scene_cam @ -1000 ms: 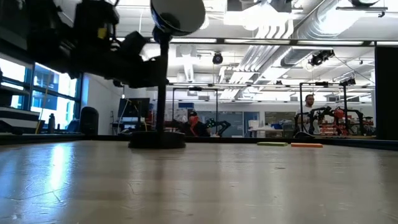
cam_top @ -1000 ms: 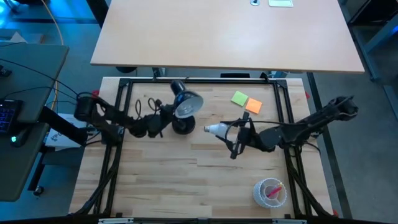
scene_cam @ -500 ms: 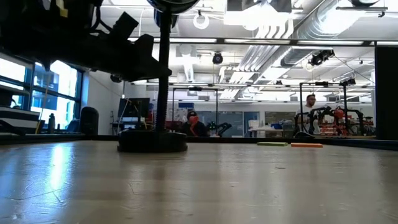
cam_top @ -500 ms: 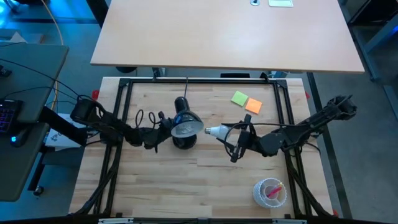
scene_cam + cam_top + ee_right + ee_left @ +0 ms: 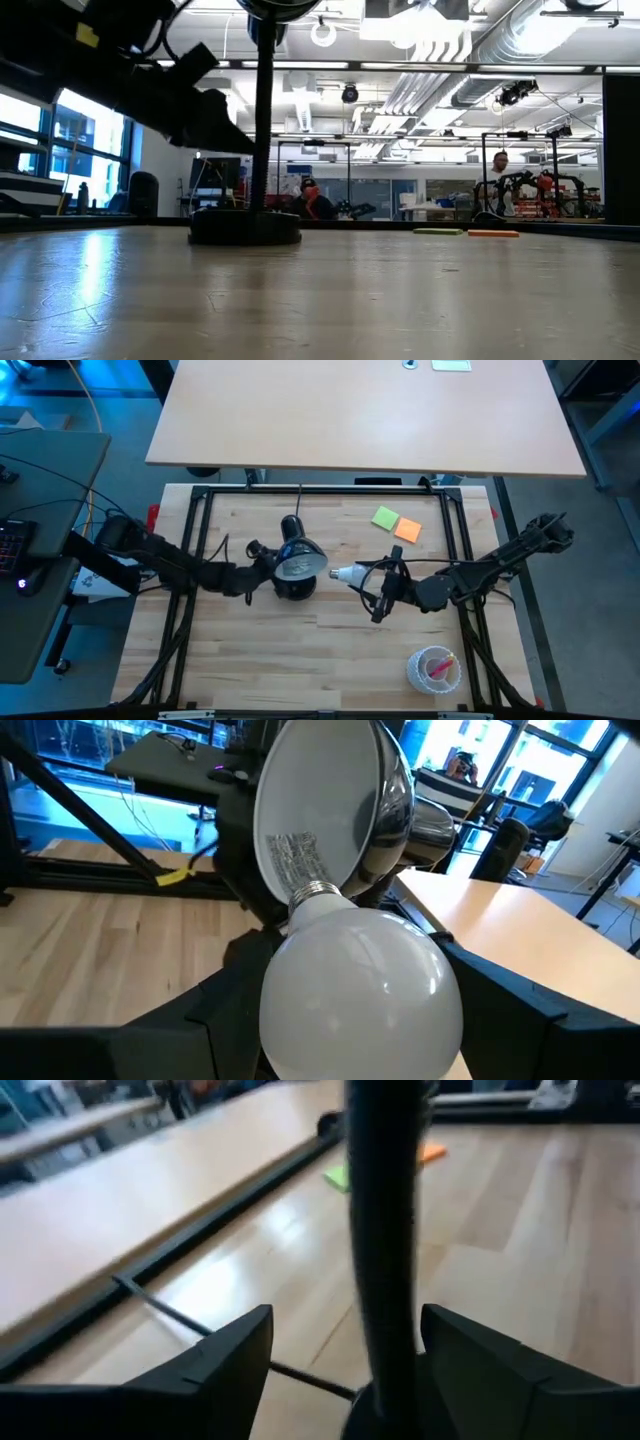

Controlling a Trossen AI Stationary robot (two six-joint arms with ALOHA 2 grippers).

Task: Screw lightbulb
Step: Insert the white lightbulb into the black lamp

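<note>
- While the right hand [image 5: 372,582] reaches in from the right side of the pale wooden worktop [image 5: 330,650], its two dark fingers [image 5: 520,1010] grip the small white frosted lightbulb [image 5: 345,572] by the globe, one on each side.
- Held that way, the lightbulb lies roughly level above the middle of the worktop, its silvery screw base [image 5: 312,892] pointing at the open mouth of the lamp shade.
- From the right wrist view the screw base sits right at the white inside of the shade [image 5: 320,815], though whether it touches the socket cannot be told.
- Standing at the centre of the worktop, the black desk lamp [image 5: 296,563] has a round foot [image 5: 244,227] and an upright stem [image 5: 264,110], its shade tilted toward the right arm.
- On the lamp's other side, the left hand [image 5: 262,563] has its fingers [image 5: 215,1370] spread on either side of the dark stem [image 5: 380,1230], with clear gaps showing; it holds nothing.
- Behind the lamp lie a green sticky note [image 5: 385,517] and an orange sticky note [image 5: 408,529], touching each other.
- Near the front right corner stands a clear plastic cup with pink contents [image 5: 434,667], well apart from both hands.
- Beyond the worktop, the low view shows people [image 5: 312,197] far off in the room.
</note>
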